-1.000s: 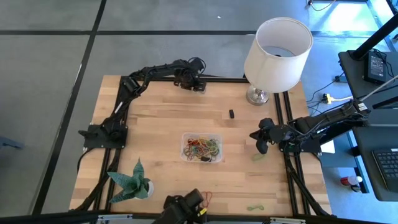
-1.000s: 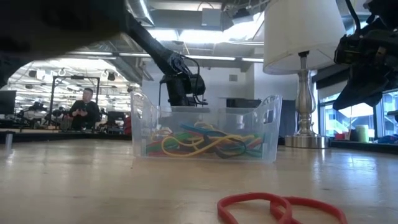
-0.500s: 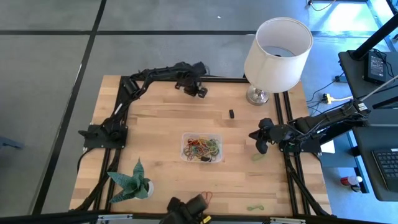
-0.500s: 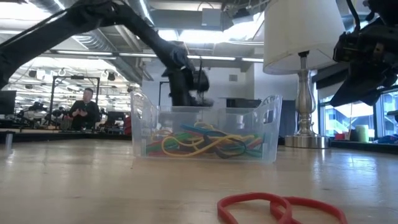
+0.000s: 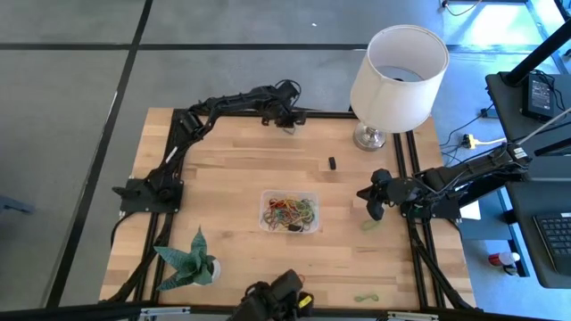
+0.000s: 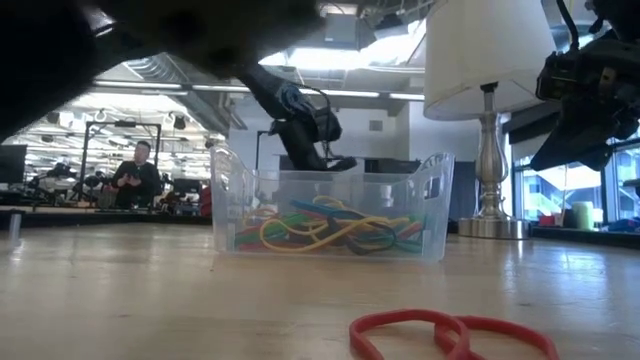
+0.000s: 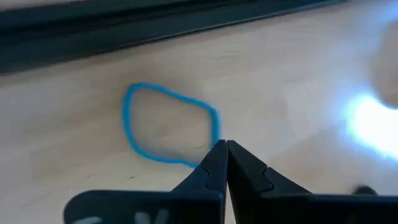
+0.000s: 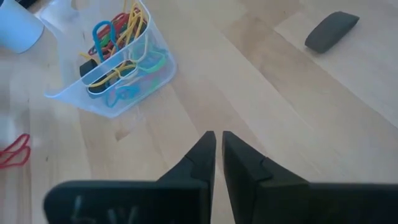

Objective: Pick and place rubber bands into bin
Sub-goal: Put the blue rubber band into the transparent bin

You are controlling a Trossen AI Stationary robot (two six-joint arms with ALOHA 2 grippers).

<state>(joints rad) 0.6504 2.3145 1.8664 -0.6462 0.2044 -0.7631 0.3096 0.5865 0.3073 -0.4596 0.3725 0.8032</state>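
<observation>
The clear bin (image 5: 289, 211) stands mid-table with several coloured rubber bands in it (image 6: 330, 230). A blue rubber band (image 7: 168, 124) lies flat on the wood by the table's far edge, and my left gripper (image 5: 287, 121) is shut above its rim. My right gripper (image 5: 375, 208) hovers to the right of the bin, shut, with nothing between its fingers (image 8: 216, 146). A green band (image 5: 370, 225) lies just near of it. A red band (image 5: 296, 282) and another green one (image 5: 367, 297) lie by the near edge. My left gripper has its two fingertips closed on nothing, above one corner of the blue band's loop (image 7: 210, 144). The fingers come slanting down from above. The loop lies slack and flat on the table.
A white lamp (image 5: 397, 71) stands at the far right corner and a green paper plant (image 5: 187, 260) at the near left. A small black piece (image 5: 331, 163) lies between lamp and bin. A dark device (image 5: 277, 303) sits at the near edge. A person (image 6: 135, 175) shows far behind.
My left gripper has shifted a little toward the table's right edge along the far edge, tipped into a slant, and shut above the blue band. The dark device at the near edge has shifted slightly.
</observation>
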